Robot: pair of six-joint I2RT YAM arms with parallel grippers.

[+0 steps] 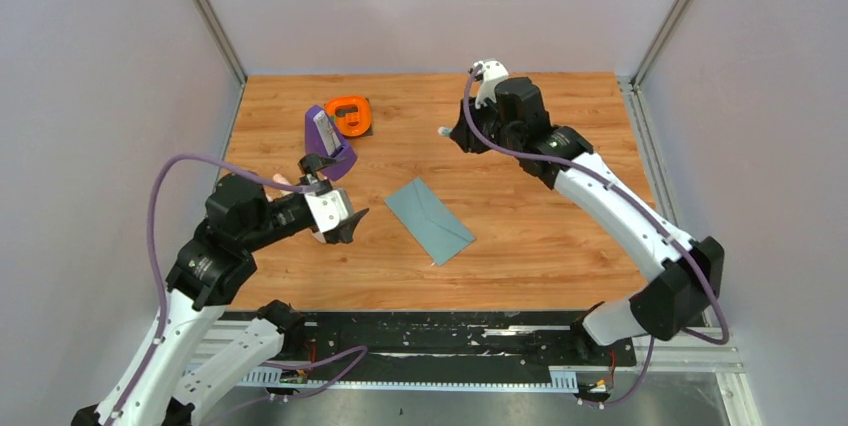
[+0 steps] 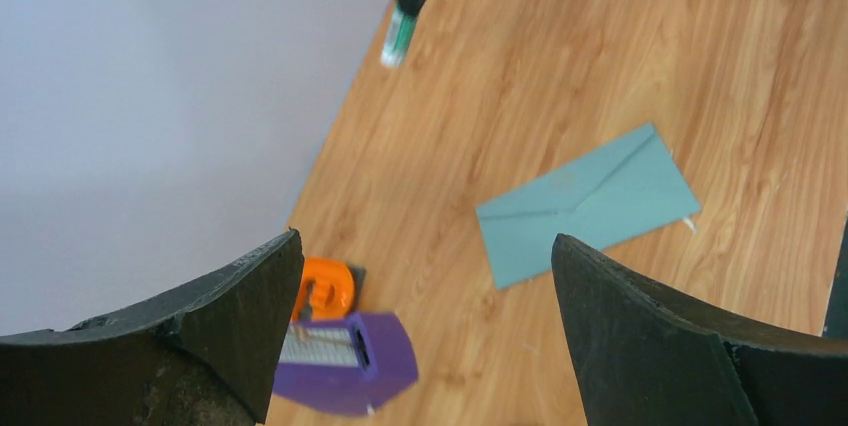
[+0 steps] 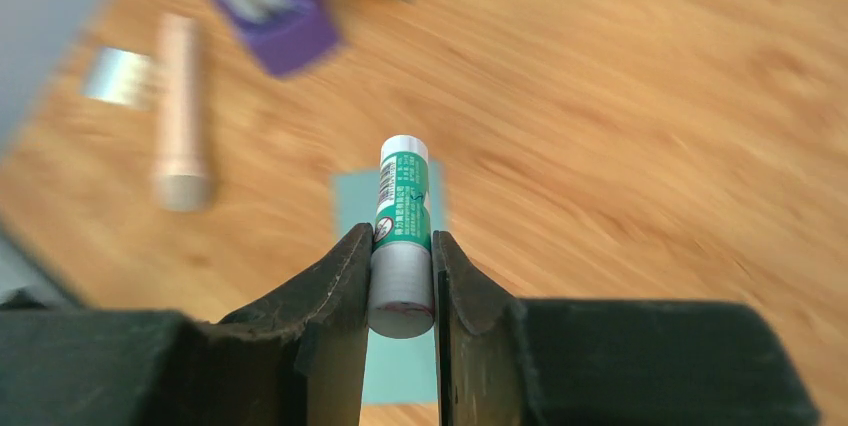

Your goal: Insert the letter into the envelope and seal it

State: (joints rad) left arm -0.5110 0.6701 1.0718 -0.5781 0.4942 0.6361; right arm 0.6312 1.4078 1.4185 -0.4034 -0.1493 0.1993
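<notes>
Black fingers of our right gripper [image 3: 402, 276] are pressed together on a green-and-white glue stick [image 3: 404, 196]. They grip its grey lower end, so the white end points away from the wrist. Our left gripper [image 2: 425, 238] has its fingers spread wide with nothing between them.

From the right gripper, the envelope [image 1: 430, 221] lies toward the near side of the table and below, apart from the stick. In the right wrist view its teal sheet shows directly behind the stick. It lies flat near the middle of the wooden table [image 1: 560, 236], its long axis running diagonally from far-left to near-right in the top view. The pointed flap looks folded down over the body. The left gripper hangs just off the envelope's far-left short end, and the right gripper is off that same end from the far side. Both are near, and we cannot say which is nearer.

We see no letter as a separate sheet. A pale sliver at one envelope corner in the left wrist view may be its edge, so we judge it is already inside. The coming move, as we read it, turns on bringing the glue end down onto the flap, which the free left gripper would likely have to lift first.

Farther out, a purple holder [image 1: 328, 141] and an orange object [image 1: 350, 114] sit at the far left, with a pinkish cylinder [image 3: 180, 106] near them.
</notes>
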